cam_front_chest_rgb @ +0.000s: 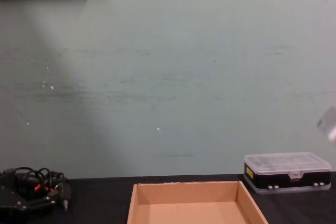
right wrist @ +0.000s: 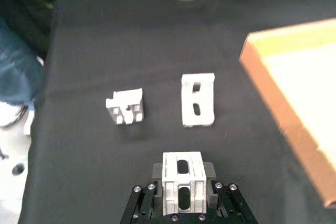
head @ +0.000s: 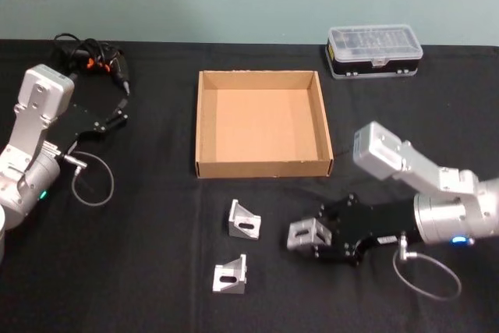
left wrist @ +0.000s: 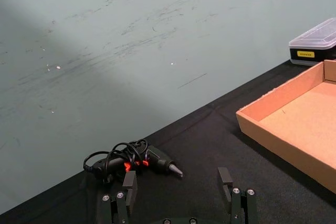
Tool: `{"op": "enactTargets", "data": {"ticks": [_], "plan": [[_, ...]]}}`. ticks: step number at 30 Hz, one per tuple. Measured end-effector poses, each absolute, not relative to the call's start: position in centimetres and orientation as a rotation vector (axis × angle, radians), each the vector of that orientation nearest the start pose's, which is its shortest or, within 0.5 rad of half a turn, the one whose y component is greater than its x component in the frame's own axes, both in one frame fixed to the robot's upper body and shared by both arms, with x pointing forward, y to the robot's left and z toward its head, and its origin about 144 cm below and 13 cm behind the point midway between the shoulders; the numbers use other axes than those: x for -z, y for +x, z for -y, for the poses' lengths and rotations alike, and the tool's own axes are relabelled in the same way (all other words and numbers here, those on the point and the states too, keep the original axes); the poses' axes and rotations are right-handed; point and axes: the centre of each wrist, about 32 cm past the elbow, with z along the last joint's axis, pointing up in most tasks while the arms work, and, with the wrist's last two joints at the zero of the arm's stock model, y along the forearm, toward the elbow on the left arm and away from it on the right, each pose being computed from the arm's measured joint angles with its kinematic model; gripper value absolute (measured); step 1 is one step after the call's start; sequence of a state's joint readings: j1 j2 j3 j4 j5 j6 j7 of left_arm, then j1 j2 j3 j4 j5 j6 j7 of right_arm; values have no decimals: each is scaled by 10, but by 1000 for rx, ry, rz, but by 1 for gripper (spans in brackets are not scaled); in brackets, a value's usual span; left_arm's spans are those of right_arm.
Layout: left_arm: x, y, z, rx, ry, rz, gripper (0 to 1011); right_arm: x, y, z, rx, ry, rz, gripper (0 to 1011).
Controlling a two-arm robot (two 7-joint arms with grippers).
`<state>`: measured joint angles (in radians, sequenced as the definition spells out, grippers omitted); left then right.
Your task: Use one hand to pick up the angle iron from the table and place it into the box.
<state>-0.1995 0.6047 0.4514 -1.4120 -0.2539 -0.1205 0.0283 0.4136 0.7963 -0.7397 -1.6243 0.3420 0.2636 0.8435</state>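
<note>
The black table (head: 156, 216) carries the tan box (head: 265, 168) centrally, toward its far edge. Near the front edge the right tool (head: 313, 238) clenches one angle iron (head: 304, 232). A second angle iron (head: 244, 220) and third angle iron (head: 231, 274) lie beside it. The left tool (head: 117, 118) sits released at the left edge.

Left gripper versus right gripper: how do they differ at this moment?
The left gripper is open and empty; the right gripper is shut on an angle iron. The left gripper sits at the left of the table, near the cable tangle; the right gripper is in front of the box, beside two loose angle irons. Both are black and two-fingered, on light grey arms.
</note>
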Motion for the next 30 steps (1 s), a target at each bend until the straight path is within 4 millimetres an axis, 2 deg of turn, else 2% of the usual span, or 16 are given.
{"op": "enactTargets", "data": {"ticks": [8,14,23,30], "plan": [[-1140,489,-310,-1248,304,285,1000,-1244,503,273,288,-542,99,446],[-1140,489,-310,-1248,304,285,1000,-1261,512,273,381,-495,168,446],[-1140,489,-310,-1248,304,285,1000,-1271,535,273,536,-447,219,446],[-1140,489,-310,-1248,304,285,1000,-1265,568,266,590,-452,225,446]]}}
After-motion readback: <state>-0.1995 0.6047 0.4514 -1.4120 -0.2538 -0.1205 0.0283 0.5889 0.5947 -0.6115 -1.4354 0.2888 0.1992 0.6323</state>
